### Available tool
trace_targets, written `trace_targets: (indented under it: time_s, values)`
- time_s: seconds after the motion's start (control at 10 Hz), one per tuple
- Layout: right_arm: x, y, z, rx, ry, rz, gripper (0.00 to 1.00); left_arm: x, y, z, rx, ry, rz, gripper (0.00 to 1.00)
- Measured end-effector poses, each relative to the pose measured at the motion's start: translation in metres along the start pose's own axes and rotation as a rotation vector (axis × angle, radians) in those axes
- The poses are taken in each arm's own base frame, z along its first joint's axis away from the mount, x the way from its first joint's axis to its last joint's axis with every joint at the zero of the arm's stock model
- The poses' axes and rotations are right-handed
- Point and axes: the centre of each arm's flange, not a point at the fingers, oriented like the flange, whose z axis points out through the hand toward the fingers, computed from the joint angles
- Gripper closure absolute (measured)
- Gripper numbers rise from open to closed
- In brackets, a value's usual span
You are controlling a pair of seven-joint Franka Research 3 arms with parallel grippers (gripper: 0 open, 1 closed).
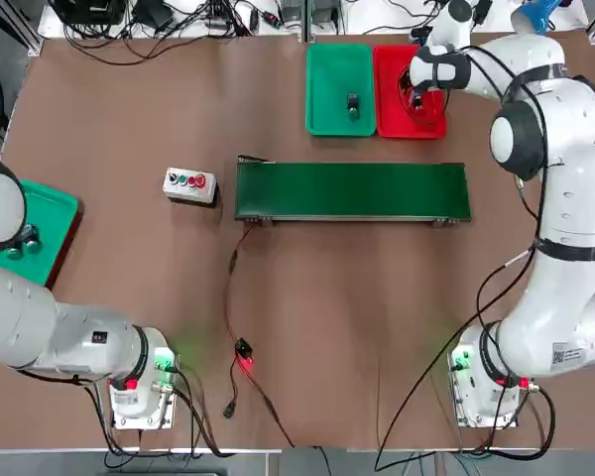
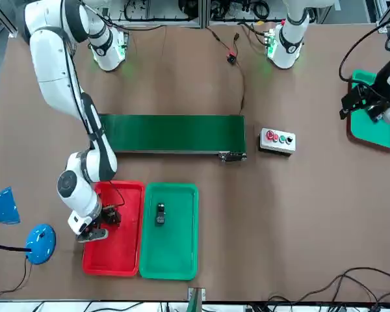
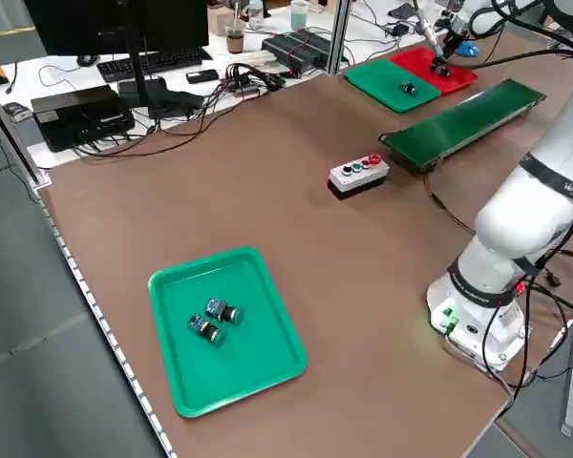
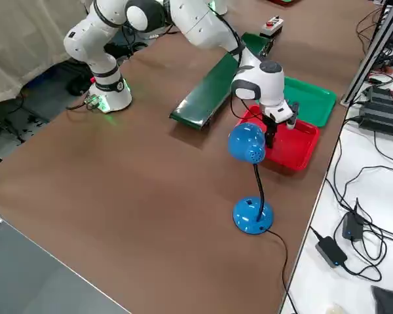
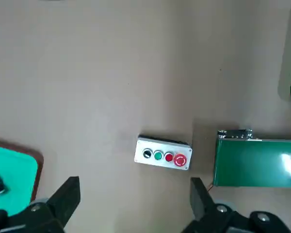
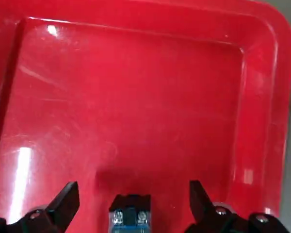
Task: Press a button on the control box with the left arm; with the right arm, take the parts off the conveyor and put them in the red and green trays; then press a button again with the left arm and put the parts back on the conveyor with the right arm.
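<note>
The grey control box (image 1: 189, 184) with its coloured buttons lies left of the dark green conveyor (image 1: 352, 190), whose belt carries nothing. Beyond the belt stand a green tray (image 1: 329, 69) holding one small black part (image 1: 353, 104) and a red tray (image 1: 392, 114). My right gripper (image 6: 133, 187) hangs open low over the red tray (image 6: 136, 97); a small part (image 6: 130, 216) lies on the tray floor between its fingers, untouched by them. My left gripper (image 5: 135, 184) is open, high over the table's left edge, well away from the control box (image 5: 163, 154).
A second green tray (image 3: 224, 329) with two small parts (image 3: 215, 320) sits at the table's left edge under the left arm. A blue desk lamp (image 2: 26, 234) stands beside the red tray. A cable with a red clip (image 1: 240, 352) runs from the conveyor toward the robot.
</note>
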Motion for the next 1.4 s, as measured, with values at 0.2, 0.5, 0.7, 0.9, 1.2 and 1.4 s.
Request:
trace_targets:
  time_s: [0.2,0.5,0.7,0.9,1.2,1.4]
  values:
    - [0.001,-0.001,-0.001,0.001,-0.005,-0.009,0.01,0.000,-0.003,0.001,0.001,-0.009,-0.006,0.00]
    - [-0.007,0.000,0.003,0.004,-0.089,-0.019,0.01,0.002,-0.006,0.006,0.001,-0.017,-0.011,0.00]
    - [-0.009,-0.001,0.002,0.006,-0.137,-0.021,0.01,0.003,-0.006,0.007,0.002,-0.019,-0.011,0.00]
    - [-0.008,-0.003,-0.003,0.009,-0.161,-0.023,0.01,0.003,-0.009,0.007,0.002,-0.019,-0.017,0.00]
    - [-0.005,-0.004,-0.013,0.011,-0.163,-0.025,0.11,0.003,-0.006,0.007,0.002,-0.020,-0.012,0.00]
    - [-0.007,-0.005,-0.012,0.012,-0.171,-0.027,0.33,0.003,-0.003,0.007,0.002,-0.020,-0.005,0.00]
